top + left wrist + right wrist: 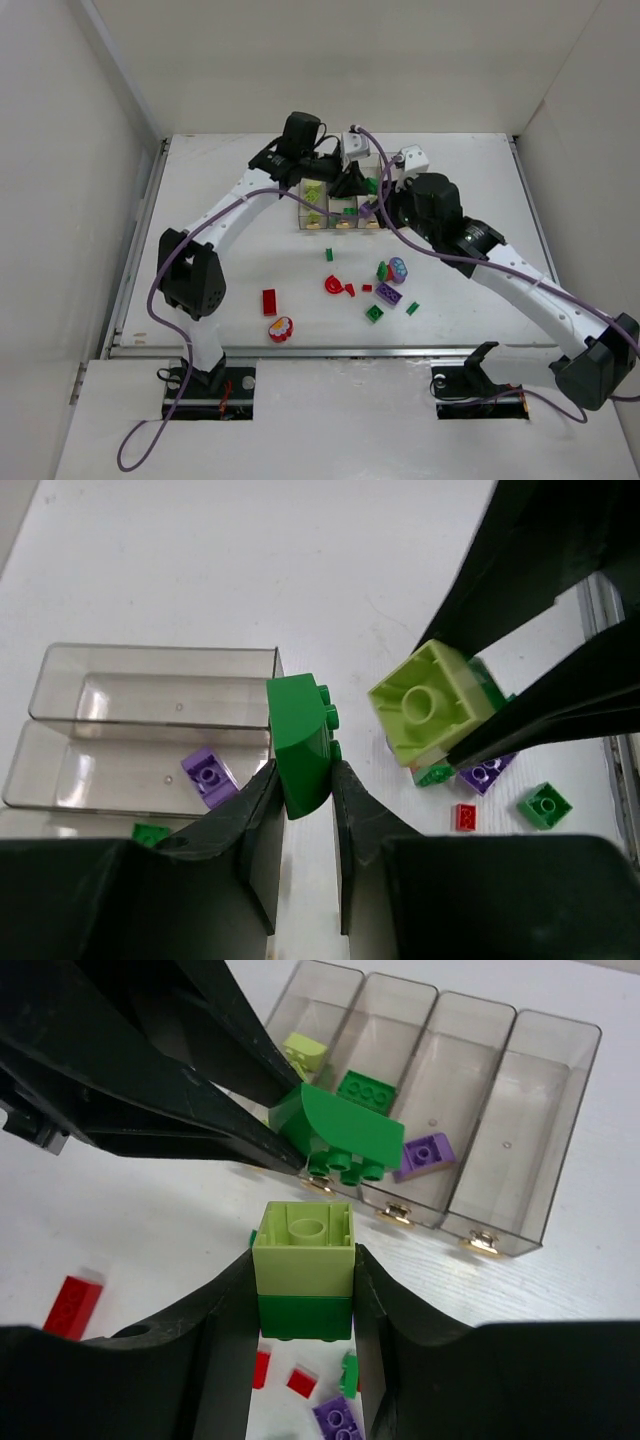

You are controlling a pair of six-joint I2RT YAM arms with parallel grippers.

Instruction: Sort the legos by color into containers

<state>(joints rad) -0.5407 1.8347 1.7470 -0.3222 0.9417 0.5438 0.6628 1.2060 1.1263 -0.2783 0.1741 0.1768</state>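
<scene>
My left gripper (303,780) is shut on a green rounded lego (300,735), which hangs above the near end of the clear containers (560,1080). Just in front of it, my right gripper (303,1270) is shut on a yellow-green brick (303,1245) stacked on a dark green brick (305,1318). The two grippers nearly meet over the containers (342,222) in the top view. Inside the bins lie a yellow-green piece (308,1052), a green brick (366,1088) and a purple brick (428,1150). The rightmost bin looks empty.
Loose legos lie on the table nearer the arm bases: a red brick (269,301), a red and yellow rounded piece (281,328), a red curved piece (334,285), a purple brick (389,294) and green bricks (374,314). White walls surround the table.
</scene>
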